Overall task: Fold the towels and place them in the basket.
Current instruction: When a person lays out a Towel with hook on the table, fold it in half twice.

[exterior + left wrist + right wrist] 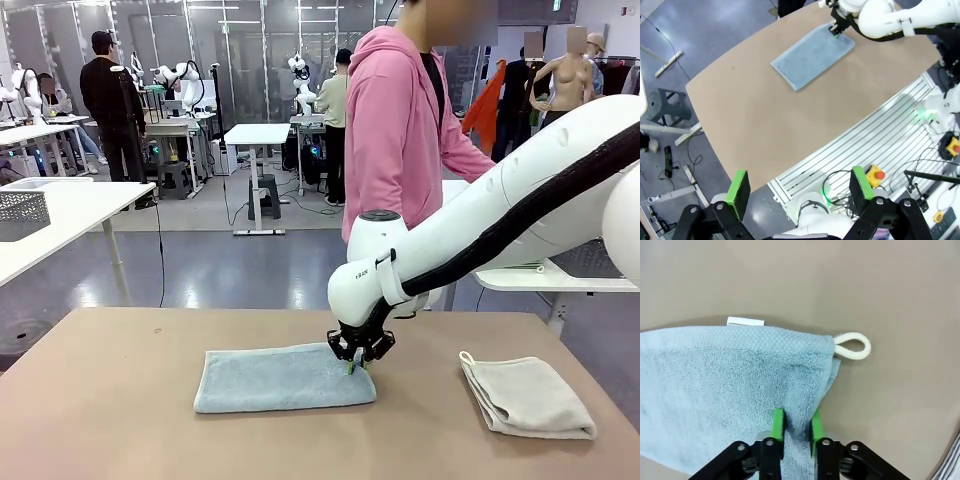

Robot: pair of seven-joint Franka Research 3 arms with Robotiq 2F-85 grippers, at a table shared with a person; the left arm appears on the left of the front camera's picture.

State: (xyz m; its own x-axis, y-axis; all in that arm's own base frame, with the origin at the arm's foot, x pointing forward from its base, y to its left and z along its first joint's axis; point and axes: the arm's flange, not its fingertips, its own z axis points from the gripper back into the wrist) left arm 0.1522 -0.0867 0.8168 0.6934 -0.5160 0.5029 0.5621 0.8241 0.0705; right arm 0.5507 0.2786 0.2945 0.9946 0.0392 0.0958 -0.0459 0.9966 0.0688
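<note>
A light blue-grey towel [285, 378] lies folded into a long strip at the middle of the brown table [120, 400]. My right gripper [355, 367] stands at the towel's right end, its green fingers [778, 425] shut on a pinch of the towel [730, 380] near the corner with the white loop [854, 346]. A beige towel [527, 396] lies folded at the right, apart from both grippers. My left gripper [799, 192] hangs open and high off the table's near edge, far from the blue towel [812, 56]. A grey mesh basket [22, 213] stands on a white side table at far left.
A person in a pink hoodie [400, 130] stands at the far side of the table, just behind my right arm [500, 220]. A white label [745, 321] sticks out from the towel's far edge. Ribbed metal framing [880, 135] borders the table near my left arm.
</note>
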